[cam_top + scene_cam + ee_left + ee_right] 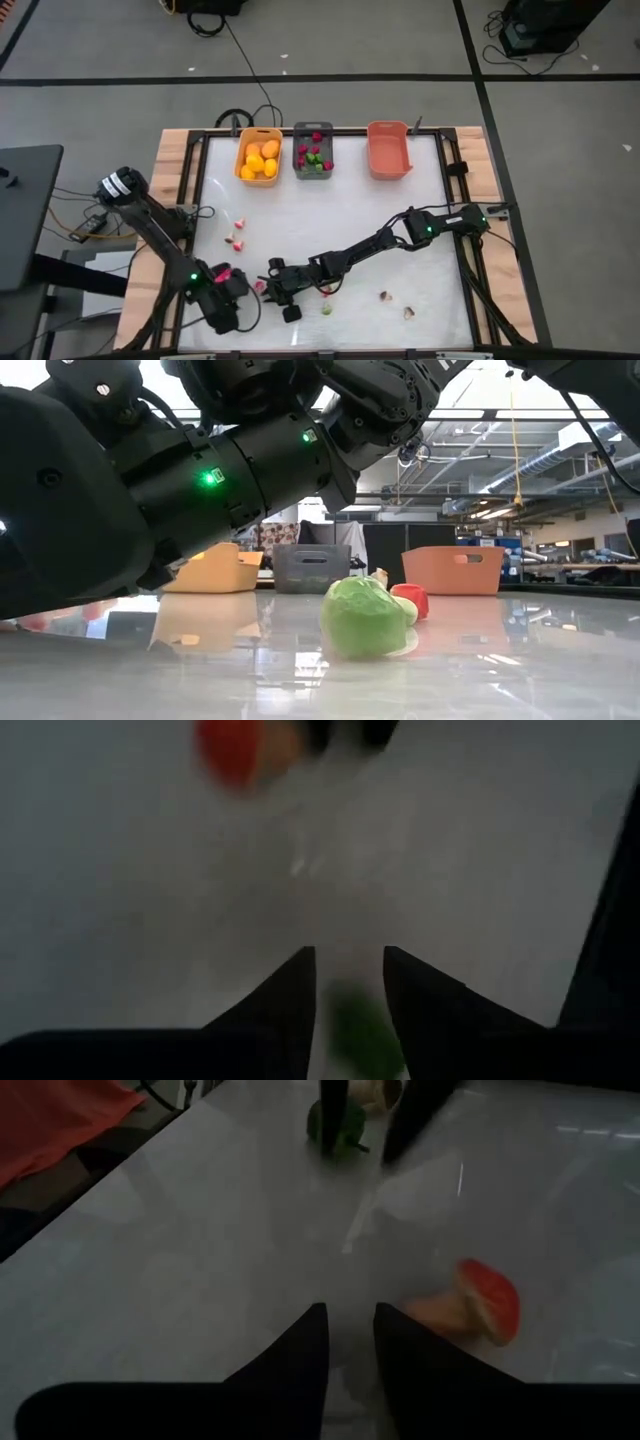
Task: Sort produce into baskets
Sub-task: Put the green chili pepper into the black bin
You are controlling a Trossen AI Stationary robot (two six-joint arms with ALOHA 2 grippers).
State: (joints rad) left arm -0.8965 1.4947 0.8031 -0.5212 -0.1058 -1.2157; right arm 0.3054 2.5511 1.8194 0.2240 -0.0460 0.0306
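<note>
Back edge: yellow-orange bin, dark grey bin, salmon bin stand in a row.
Table middle: open white surface.
Front: both arms crowd it, scattered pieces between.

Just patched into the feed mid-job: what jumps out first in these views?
Both grippers meet low at the table's near edge: the left gripper straddling a green piece, the right gripper beside a red-capped mushroom. Three baskets line the far edge: yellow-orange, dark grey, salmon.
</note>
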